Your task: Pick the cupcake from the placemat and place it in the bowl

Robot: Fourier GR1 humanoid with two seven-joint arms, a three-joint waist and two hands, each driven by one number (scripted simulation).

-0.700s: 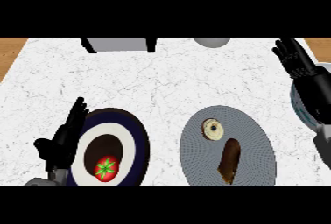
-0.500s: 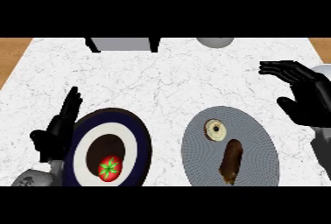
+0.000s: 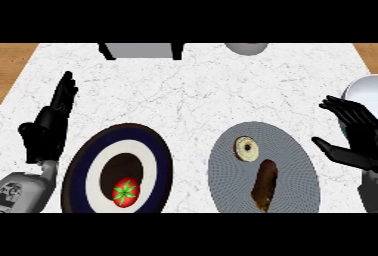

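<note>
A grey round placemat (image 3: 297, 165) lies at the right of the marble counter. On it are a small round cream pastry with a dark centre (image 3: 246, 148) and, nearer to me, a long brown pastry (image 3: 264, 184). Left of the mat sits a dark blue plate (image 3: 158, 150) with a white ring, and a red and green fruit (image 3: 125, 191) lies inside it. My right hand (image 3: 359, 136) is open just right of the placemat, palm toward it, touching nothing. My left hand (image 3: 50, 125) rests open at the plate's left, fingers pointing away from me.
A white dish (image 3: 365, 89) shows at the right edge behind my right hand. A grey box (image 3: 140, 50) and a round grey object (image 3: 246, 48) stand at the counter's far edge. Wooden floor shows beyond the counter's left side.
My right hand has come down from the far right edge toward me and now sits beside the placemat. The left hand has shifted slightly left and away from me. The pastries have not moved.
</note>
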